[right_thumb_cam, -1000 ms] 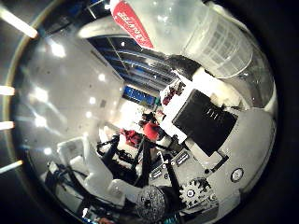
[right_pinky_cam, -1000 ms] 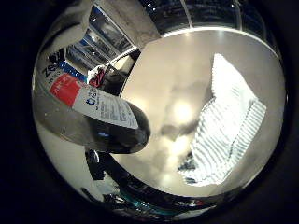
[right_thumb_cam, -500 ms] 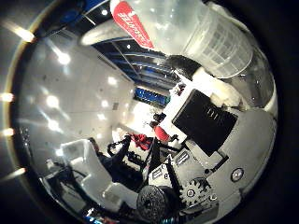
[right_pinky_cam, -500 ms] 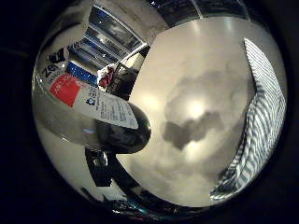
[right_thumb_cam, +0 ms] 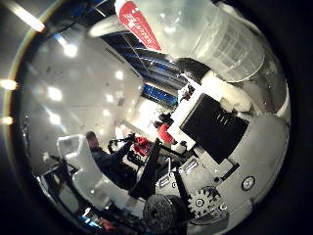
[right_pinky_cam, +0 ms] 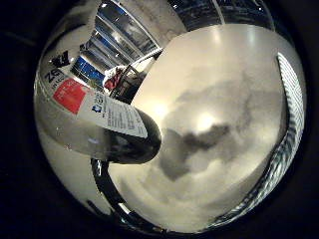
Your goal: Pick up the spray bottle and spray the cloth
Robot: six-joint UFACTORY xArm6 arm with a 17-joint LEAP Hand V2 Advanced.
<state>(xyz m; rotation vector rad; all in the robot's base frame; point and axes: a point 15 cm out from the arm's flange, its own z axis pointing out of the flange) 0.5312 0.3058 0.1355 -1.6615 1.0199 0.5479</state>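
The hand [right_thumb_cam: 220,147] grips the spray bottle [right_pinky_cam: 94,124] — lifted above the table [right_pinky_cam: 209,99], cloth [right_pinky_cam: 291,129] alongside.

The spray bottle [right_pinky_cam: 94,124] lay so close to the palm that only part of its body showed; its nozzle and trigger fell outside both views. The striped cloth [right_pinky_cam: 291,134] was cut off at the picture's rim. The hand [right_thumb_cam: 220,142] showed only partly, and its fingers' curl could not be judged.
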